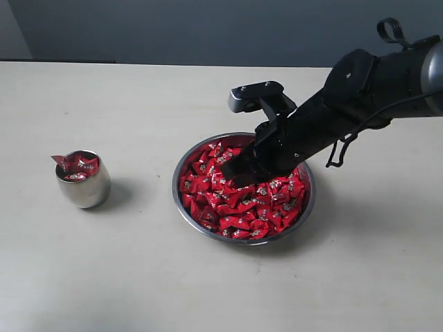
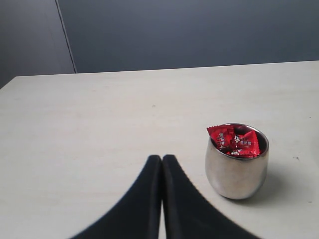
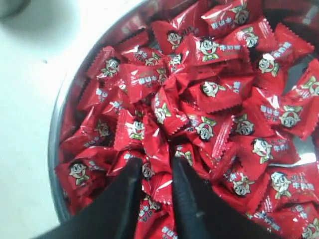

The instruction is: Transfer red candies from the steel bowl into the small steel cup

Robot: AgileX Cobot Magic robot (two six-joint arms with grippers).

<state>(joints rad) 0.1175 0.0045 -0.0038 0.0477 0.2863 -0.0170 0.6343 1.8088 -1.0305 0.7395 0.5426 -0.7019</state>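
The steel bowl sits right of centre, heaped with red candies. My right gripper reaches down over the pile near the bowl's middle. In the right wrist view the right gripper is open, its black fingertips just above the candies, with a wrapper lying in the gap. The small steel cup stands at the left with a few candies in it. My left gripper hovers shut and empty beside the cup, out of the exterior view.
The bowl's steel wall curves around the candies. Pale tabletop runs between the cup and the bowl and along the front. A dark wall stands behind the table's far edge.
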